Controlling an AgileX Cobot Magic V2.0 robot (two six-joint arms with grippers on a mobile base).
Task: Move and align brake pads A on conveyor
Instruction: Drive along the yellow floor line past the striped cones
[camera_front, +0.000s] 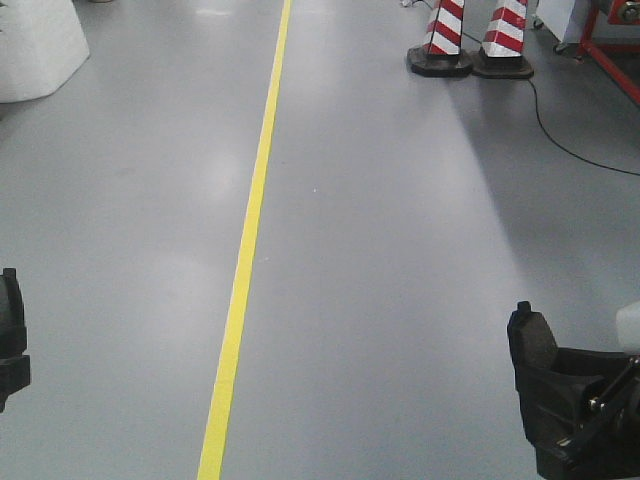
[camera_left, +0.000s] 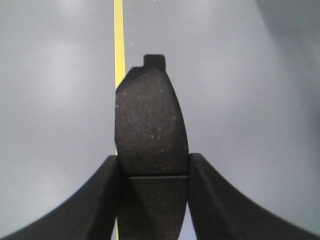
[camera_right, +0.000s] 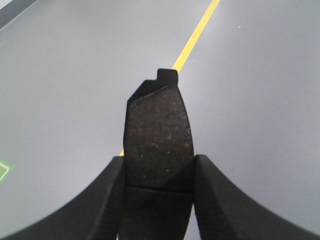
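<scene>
My left gripper (camera_left: 153, 167) is shut on a dark grey brake pad (camera_left: 150, 130). The pad stands upright between the jaws, its cross groove level with the fingertips and its backing tab at the top. My right gripper (camera_right: 158, 165) is shut on a second brake pad (camera_right: 159, 135), held the same way. In the front view the right gripper with its pad (camera_front: 535, 375) is at the lower right, and the left gripper shows only as a dark edge (camera_front: 10, 335) at the lower left. Both pads hang above the grey floor. The conveyor is out of view.
A yellow floor line (camera_front: 250, 230) runs from near to far down the grey floor. Two red-and-white striped cones (camera_front: 470, 40) stand at the far right with a black cable (camera_front: 560, 130) beside them. A white block (camera_front: 35, 45) sits far left. A red frame (camera_front: 615, 45) stands far right.
</scene>
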